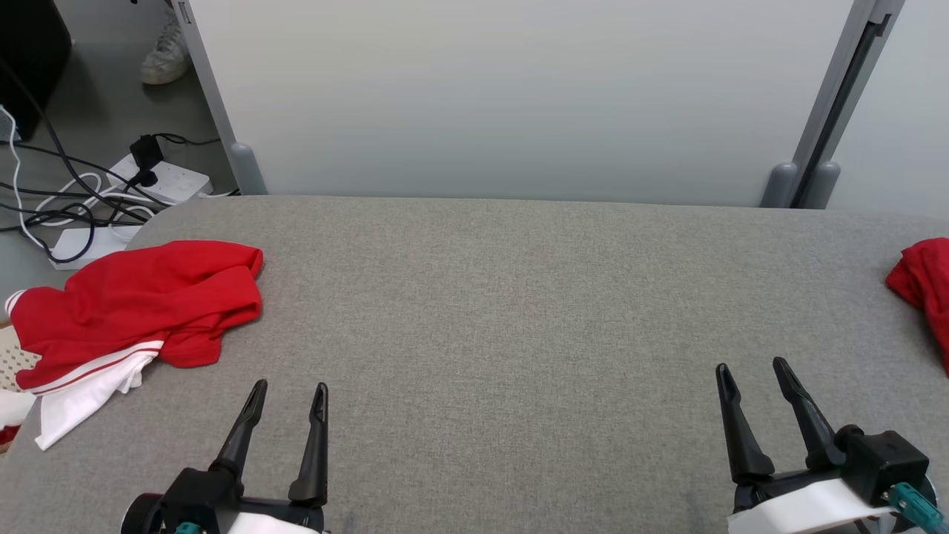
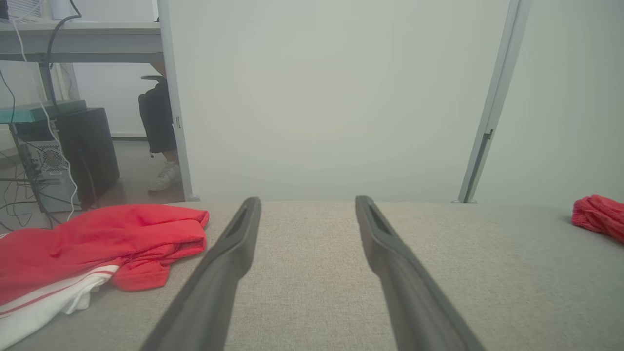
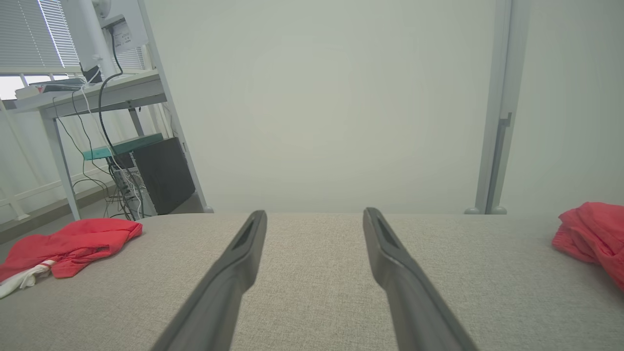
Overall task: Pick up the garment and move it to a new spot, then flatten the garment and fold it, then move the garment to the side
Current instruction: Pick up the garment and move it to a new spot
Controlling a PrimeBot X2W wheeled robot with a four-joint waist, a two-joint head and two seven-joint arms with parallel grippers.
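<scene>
Red garment [image 1: 133,304], overhanging table [image 1: 519,311], left edge

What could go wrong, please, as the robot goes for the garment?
The red-and-white garment lies bunched at the left edge of the grey table, white part apparently overhanging; a poor pinch by the open left gripper could drag it off onto the cables. A second red garment at the right edge, near the open right gripper, could be grabbed by mistake.

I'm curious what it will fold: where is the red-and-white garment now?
In the head view the garment lies crumpled at the table's left edge, just ahead and left of the left gripper, untouched.
</scene>
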